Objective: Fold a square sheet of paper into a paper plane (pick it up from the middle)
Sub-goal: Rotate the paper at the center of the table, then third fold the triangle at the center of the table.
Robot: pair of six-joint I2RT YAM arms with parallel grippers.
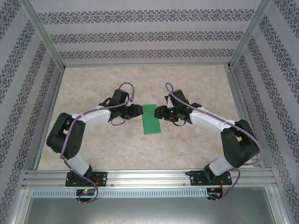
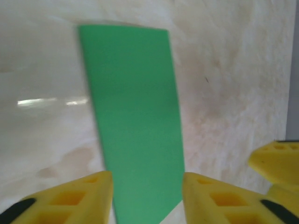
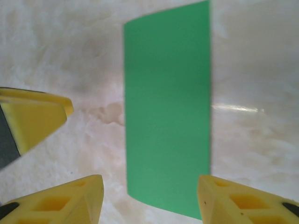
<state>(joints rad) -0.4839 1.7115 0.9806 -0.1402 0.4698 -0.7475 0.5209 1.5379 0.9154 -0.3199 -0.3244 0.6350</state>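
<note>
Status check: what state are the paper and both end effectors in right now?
green paper sheet: a narrow rectangle, apparently folded in half, lying flat on the table, not gripped.
left end effector: open, fingers apart at the paper's left edge.
right end effector: open, fingers apart at the paper's right edge.

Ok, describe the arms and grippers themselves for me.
Both arms, left arm and right arm, have white link shells with black joints and bases. A purple cable loops along each. The fingers are yellow, wedge-shaped, with cut-out pockets and dark pads.
</note>
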